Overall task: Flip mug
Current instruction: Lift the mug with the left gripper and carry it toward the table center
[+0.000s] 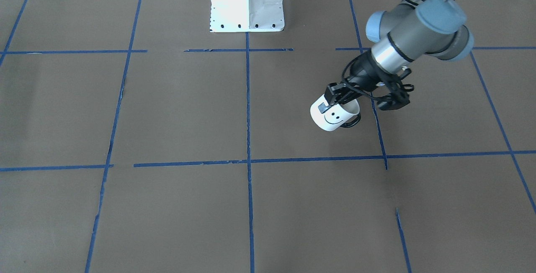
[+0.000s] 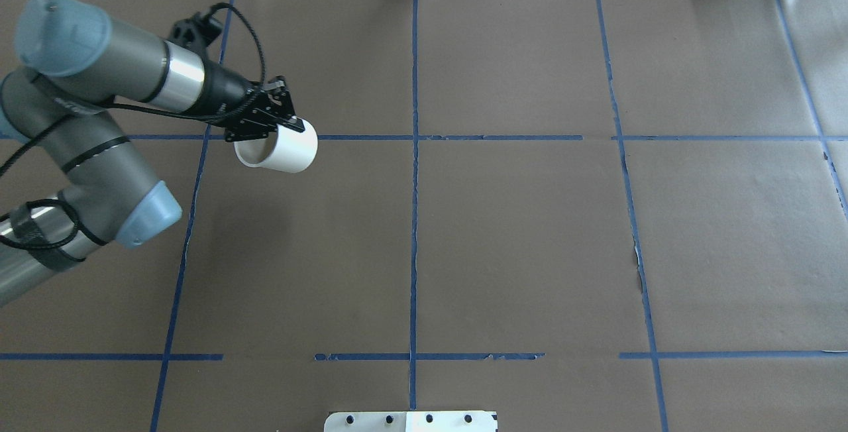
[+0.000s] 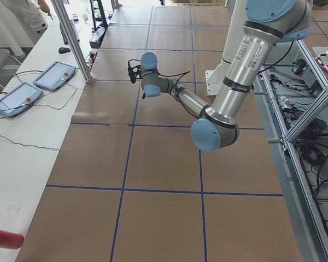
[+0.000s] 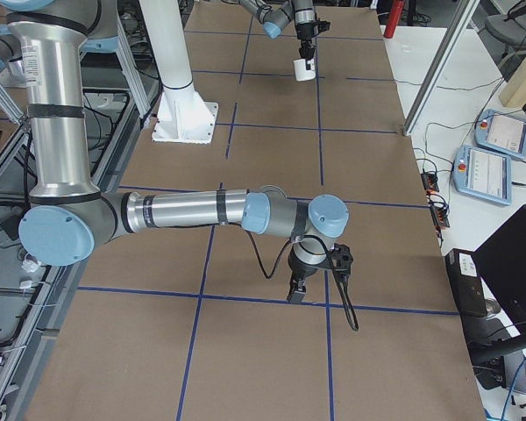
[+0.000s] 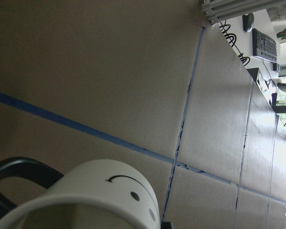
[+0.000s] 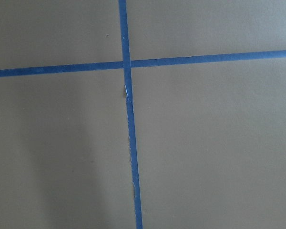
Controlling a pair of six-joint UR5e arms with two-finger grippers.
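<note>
Overhead exterior | grips mug [image 2: 285,152] at rim with left gripper [image 2: 281,125], jaws clamped | holds it tilted above table [image 2: 517,233], hanging under fingertips | cannot tell for right gripper [image 4: 295,294]

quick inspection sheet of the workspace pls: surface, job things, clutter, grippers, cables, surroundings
surface: brown paper table with a blue tape grid; the tape is gapped and frayed in places
job's things: white mug with smiley face, tilted, mouth towards the robot, apparently lifted off the table
clutter: nothing seen
grippers: left gripper has its jaws shut on the mug's rim; right gripper is well above the table, open
cables: black cable loops along the left wrist, not touching the mug
surroundings: white base at the table's robot side; pendants on the side bench
</note>
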